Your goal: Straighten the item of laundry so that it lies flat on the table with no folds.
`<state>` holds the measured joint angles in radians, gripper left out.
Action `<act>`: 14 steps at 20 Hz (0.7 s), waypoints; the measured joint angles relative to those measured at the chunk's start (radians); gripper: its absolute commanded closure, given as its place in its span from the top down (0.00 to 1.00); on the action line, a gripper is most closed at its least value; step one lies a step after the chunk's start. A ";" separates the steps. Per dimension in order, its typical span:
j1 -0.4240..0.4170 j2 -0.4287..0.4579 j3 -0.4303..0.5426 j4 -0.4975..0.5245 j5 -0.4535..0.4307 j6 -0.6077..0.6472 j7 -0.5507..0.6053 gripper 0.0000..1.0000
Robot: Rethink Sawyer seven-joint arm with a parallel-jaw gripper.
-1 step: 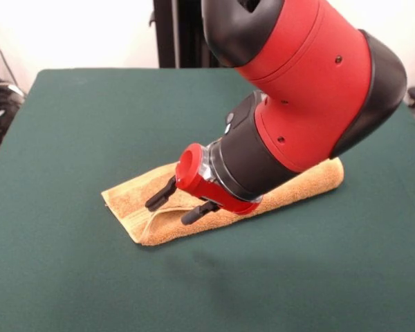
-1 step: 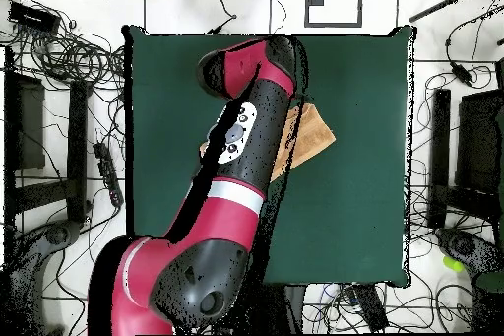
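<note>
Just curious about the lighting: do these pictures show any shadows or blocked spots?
Front view: faint smudgy shadows on the table before the towel, below the pincer. Overhead view: the arm covers most of the towel, hiding the pincer.

Light is bright and even, coming from overhead. In the front view the pale wall behind the dark green felt-topped desk (image 1: 69, 124) is washed out to near white. A soft, faint shadow lies on the felt at 6 o'clock from the folded orange-tan terry towel (image 1: 135, 204). The glossy red and black arm (image 1: 311, 83) carries mild highlights. Focus is sharp throughout.
</note>
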<state>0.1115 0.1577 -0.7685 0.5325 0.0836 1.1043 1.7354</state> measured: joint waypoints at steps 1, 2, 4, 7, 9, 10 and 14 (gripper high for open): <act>0.000 0.000 0.001 0.004 0.000 0.000 0.000 1.00; 0.000 0.000 0.002 0.007 0.000 0.000 0.000 1.00; 0.000 0.000 0.006 0.018 0.000 0.000 0.000 1.00; 0.000 0.000 0.010 0.038 0.000 0.000 0.000 1.00; 0.000 0.000 0.015 0.052 0.000 0.000 0.000 1.00; 0.000 0.000 0.017 0.063 0.000 0.000 0.000 1.00; 0.000 0.000 0.021 0.090 0.000 -0.006 0.000 1.00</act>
<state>0.1114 0.1578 -0.7479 0.6229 0.0836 1.0980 1.7354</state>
